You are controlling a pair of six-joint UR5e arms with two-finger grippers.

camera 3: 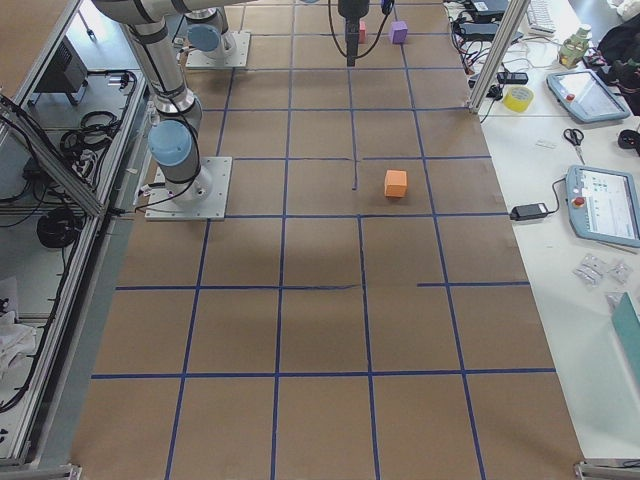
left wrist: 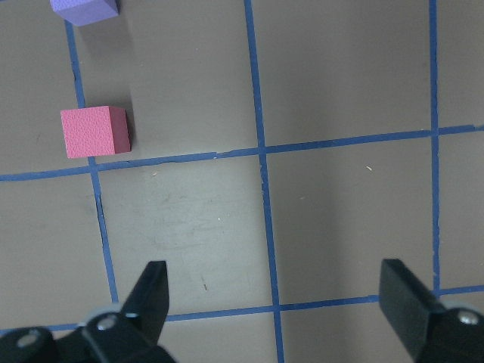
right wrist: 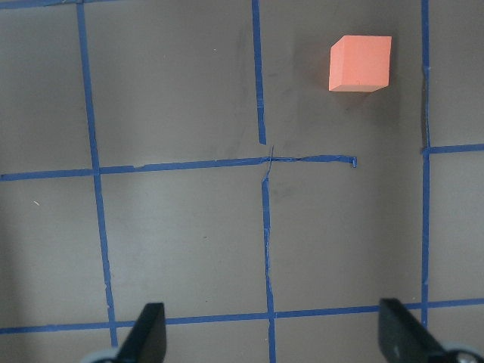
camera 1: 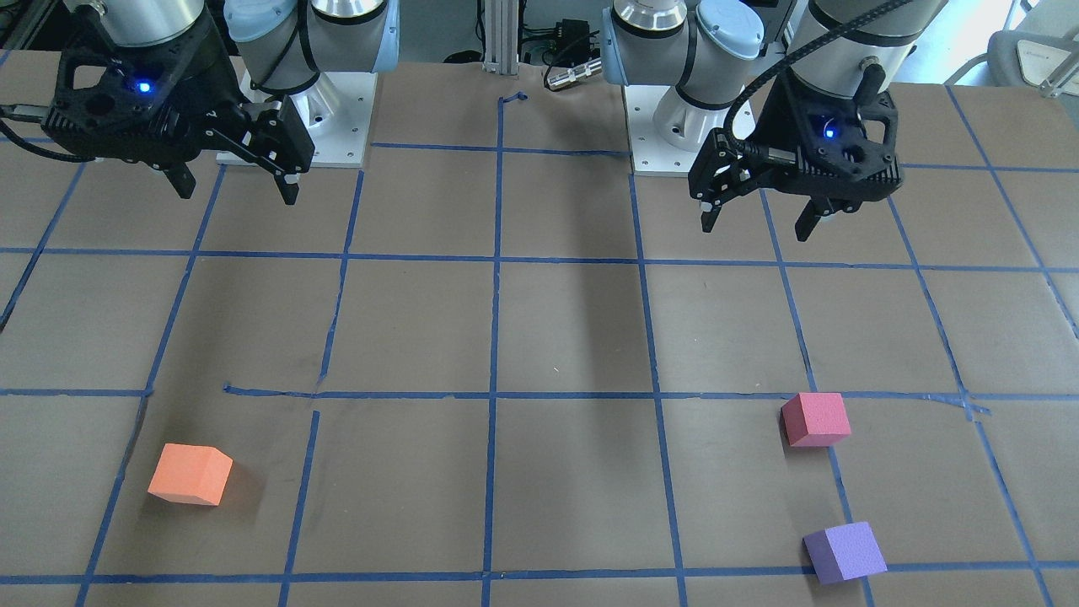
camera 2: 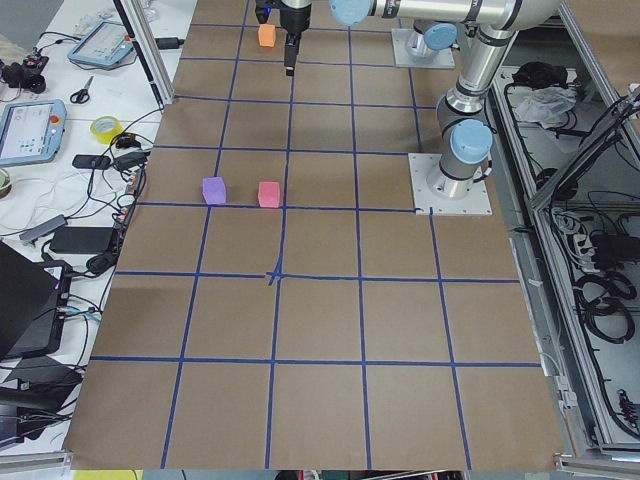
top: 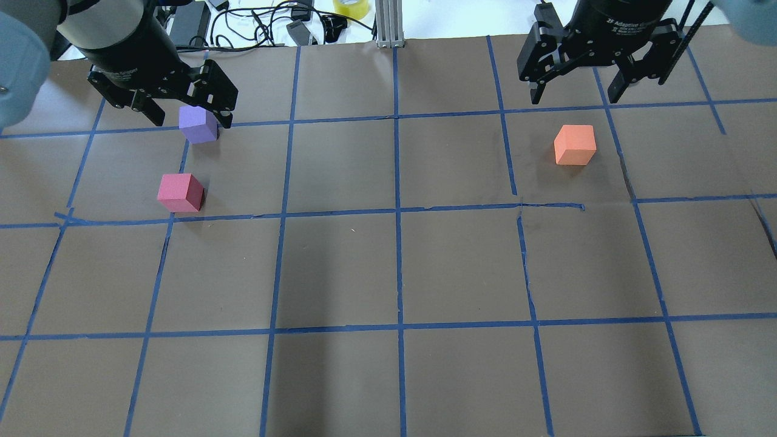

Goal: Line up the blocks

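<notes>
Three foam cubes lie apart on the brown table. The orange block (camera 1: 190, 474) (top: 574, 144) (right wrist: 361, 63) sits alone on my right side. The pinkish-red block (camera 1: 815, 419) (top: 180, 192) (left wrist: 95, 131) and the purple block (camera 1: 844, 552) (top: 198, 124) (left wrist: 85, 10) sit on my left side, a short gap between them. My left gripper (camera 1: 754, 229) (left wrist: 272, 276) hangs open and empty above the table, on the base side of the pinkish-red block. My right gripper (camera 1: 237, 196) (right wrist: 270, 310) is open and empty, high above the table, back from the orange block.
Blue tape lines (top: 397, 212) divide the table into a grid. The two arm bases (camera 1: 299, 126) (camera 1: 674, 135) stand at the robot's edge. Cables and a yellow tape roll (top: 351, 7) lie beyond the far edge. Tablets (camera 3: 600, 205) rest on a side bench.
</notes>
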